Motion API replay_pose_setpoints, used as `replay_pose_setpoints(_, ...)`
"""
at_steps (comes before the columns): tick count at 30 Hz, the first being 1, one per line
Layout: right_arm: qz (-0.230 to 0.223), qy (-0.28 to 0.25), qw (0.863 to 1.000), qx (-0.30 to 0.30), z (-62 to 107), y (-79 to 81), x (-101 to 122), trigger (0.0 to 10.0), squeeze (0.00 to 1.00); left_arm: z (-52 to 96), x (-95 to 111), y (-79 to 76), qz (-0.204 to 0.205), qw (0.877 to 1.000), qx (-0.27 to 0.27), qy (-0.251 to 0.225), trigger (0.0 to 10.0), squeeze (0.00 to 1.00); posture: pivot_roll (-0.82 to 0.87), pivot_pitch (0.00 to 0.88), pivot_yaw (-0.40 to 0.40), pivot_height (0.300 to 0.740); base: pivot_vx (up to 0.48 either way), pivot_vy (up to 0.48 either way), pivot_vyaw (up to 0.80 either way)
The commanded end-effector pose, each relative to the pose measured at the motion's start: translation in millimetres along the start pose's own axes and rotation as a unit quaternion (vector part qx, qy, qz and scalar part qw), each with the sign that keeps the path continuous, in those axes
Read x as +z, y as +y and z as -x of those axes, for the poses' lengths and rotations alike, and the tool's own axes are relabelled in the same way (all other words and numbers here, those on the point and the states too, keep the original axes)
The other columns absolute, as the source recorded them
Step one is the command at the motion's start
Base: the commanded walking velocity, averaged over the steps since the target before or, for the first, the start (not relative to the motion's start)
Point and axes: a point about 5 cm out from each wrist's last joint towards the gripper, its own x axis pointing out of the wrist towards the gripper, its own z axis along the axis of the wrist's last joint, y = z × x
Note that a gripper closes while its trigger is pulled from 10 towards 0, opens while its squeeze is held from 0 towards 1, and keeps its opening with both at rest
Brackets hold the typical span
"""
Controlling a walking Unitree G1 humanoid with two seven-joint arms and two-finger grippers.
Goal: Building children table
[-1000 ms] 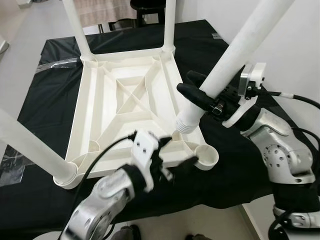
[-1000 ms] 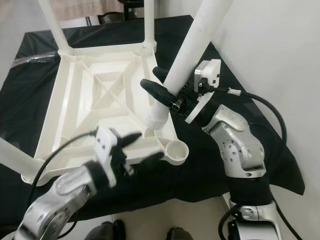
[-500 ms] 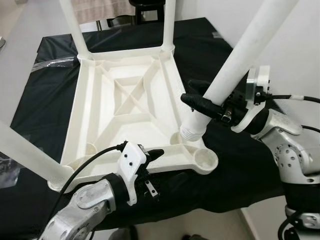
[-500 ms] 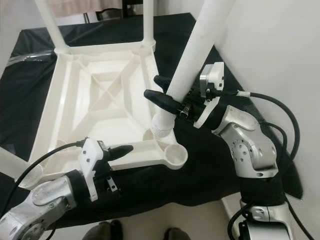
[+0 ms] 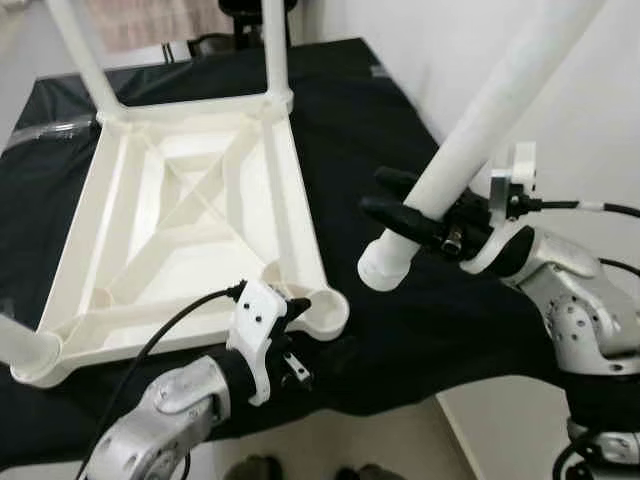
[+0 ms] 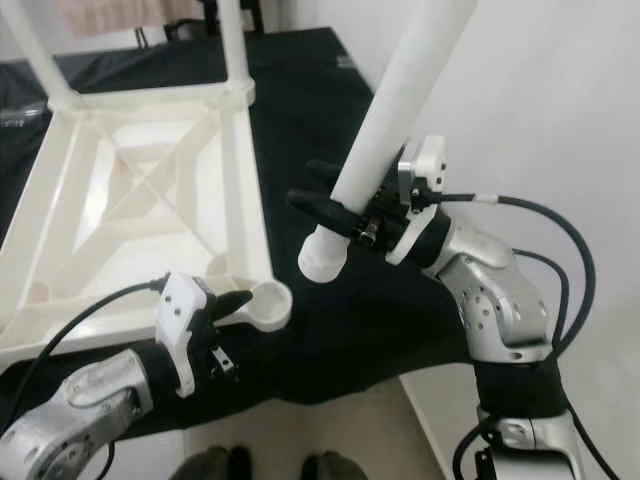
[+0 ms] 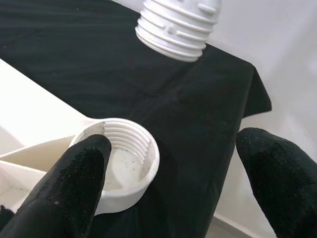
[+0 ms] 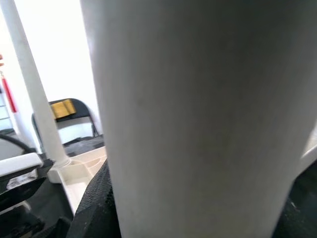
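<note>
The right gripper [image 5: 400, 205] has its fingers clamped on the table leg [image 5: 470, 130]. Judged best: bring the leg's threaded end [image 7: 173, 25] square over the corner socket [image 7: 121, 161], which sits by one of the left gripper [image 7: 163, 168]'s spread fingers, then twist.

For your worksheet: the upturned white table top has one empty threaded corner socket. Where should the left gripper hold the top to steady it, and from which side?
Grip the corner socket across its round rim, coming from the table's near outer edge. The left gripper is open near it, and the rim juts out free of the table top.

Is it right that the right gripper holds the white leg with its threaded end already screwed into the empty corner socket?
No. The right gripper holds the white leg, but the left wrist view shows its threaded end apart from the empty corner socket.
</note>
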Motion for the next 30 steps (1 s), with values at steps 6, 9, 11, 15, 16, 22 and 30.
replay_pose_setpoints(6,-0.003,0.013,0.998,0.056,-0.6,10.0,-0.7,10.0,0.0,3.6,-1.2,-6.9,-0.012,1.0,-0.014,0.006,10.0,0.0,0.02,0.229,-0.022,0.74,0.0,0.284,0.8)
replay_pose_setpoints(9,-0.003,0.02,0.997,0.069,0.7,11.7,-1.1,10.0,0.0,2.7,-0.8,-7.9,-0.014,1.0,-0.016,0.005,10.0,0.0,0.02,0.229,-0.024,0.74,0.0,0.0,0.8)
replay_pose_setpoints(11,-0.003,0.023,0.997,0.076,1.8,11.9,-0.9,10.0,0.0,2.1,-1.1,-9.2,-0.01,1.0,-0.02,0.005,10.0,0.0,0.02,0.23,-0.026,0.74,0.0,0.0,0.8)
replay_pose_setpoints(15,-0.003,0.023,0.997,0.077,2.7,10.7,-0.3,10.0,0.0,1.9,-1.1,-10.0,-0.011,1.0,-0.024,0.004,10.0,0.0,0.02,0.23,-0.026,0.74,0.0,0.0,0.8)
replay_pose_setpoints(16,-0.008,0.025,0.997,0.079,3.4,10.7,-0.5,10.0,0.0,2.4,-2.7,-10.5,-0.012,1.0,-0.026,0.008,10.0,0.0,0.02,0.23,-0.027,0.74,0.0,0.0,0.8)
replay_pose_setpoints(22,-0.014,0.029,0.997,0.076,4.1,10.6,-2.8,10.0,0.0,3.5,-7.3,-10.1,-0.008,0.999,-0.029,0.016,10.0,0.0,0.02,0.231,-0.027,0.74,0.0,0.0,0.13)
replay_pose_setpoints(30,-0.03,0.01,0.996,0.083,9.5,11.3,-1.9,10.0,0.0,13.0,-23.8,-16.9,-0.005,0.994,-0.104,0.043,10.0,0.0,0.02,0.227,-0.03,0.74,0.0,0.0,0.0)
